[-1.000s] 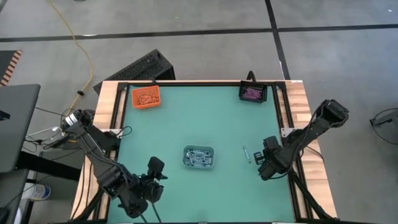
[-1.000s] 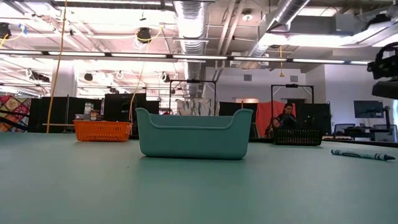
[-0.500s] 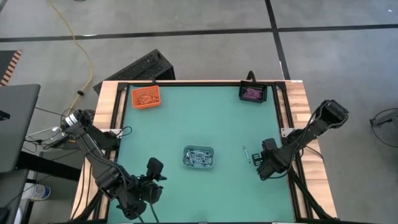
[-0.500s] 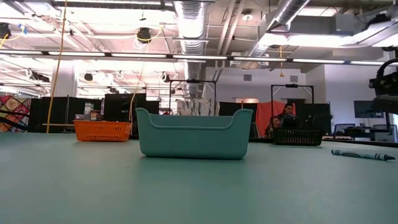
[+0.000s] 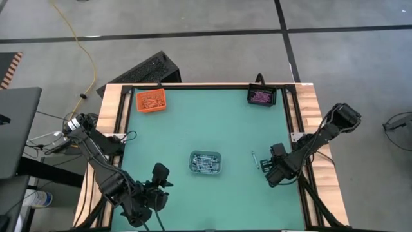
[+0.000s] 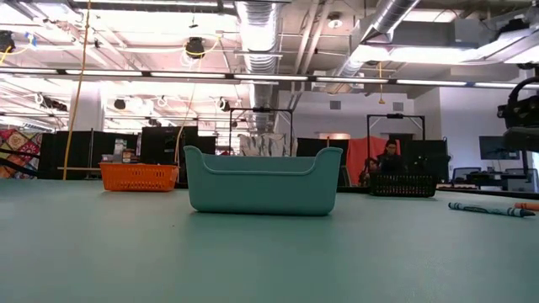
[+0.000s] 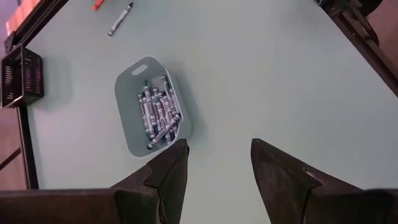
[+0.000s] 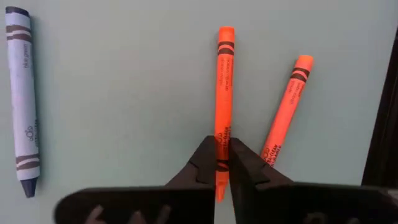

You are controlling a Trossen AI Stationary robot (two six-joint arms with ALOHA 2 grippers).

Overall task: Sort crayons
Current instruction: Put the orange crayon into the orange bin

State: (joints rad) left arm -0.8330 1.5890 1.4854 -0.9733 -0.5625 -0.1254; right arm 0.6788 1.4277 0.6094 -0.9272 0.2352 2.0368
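An orange crayon (image 8: pixel 222 93) lies on the green table, with my right gripper (image 8: pixel 222 163) shut on it near the table's right edge (image 5: pixel 273 169). Beside it lie a second orange crayon (image 8: pixel 287 109) and a grey-blue crayon (image 8: pixel 22 99), also (image 5: pixel 255 159). My left gripper (image 7: pixel 217 165) hangs open over the table's near left part (image 5: pixel 153 193), with nothing between its fingers. A grey-blue tray (image 5: pixel 206 162) at mid-table holds several grey-blue crayons (image 7: pixel 157 115). My right gripper pinches the orange crayon's two long sides (image 8: pixel 219 144) between its two fingertips, toward one end of the stick. The fingers come steeply from above and lie across the crayon. The crayon lies along the table top, as far as the wrist view shows.
An orange tray (image 5: pixel 150 100) stands at the far left corner and a black tray (image 5: pixel 261 96) at the far right, each with crayons in it. The table's dark frame rail (image 8: pixel 382 124) runs close beside the second orange crayon. Bare green table lies between the trays.
My right gripper has come down toward the table. In the low view an orange crayon's end now shows at the right edge, where none showed before.
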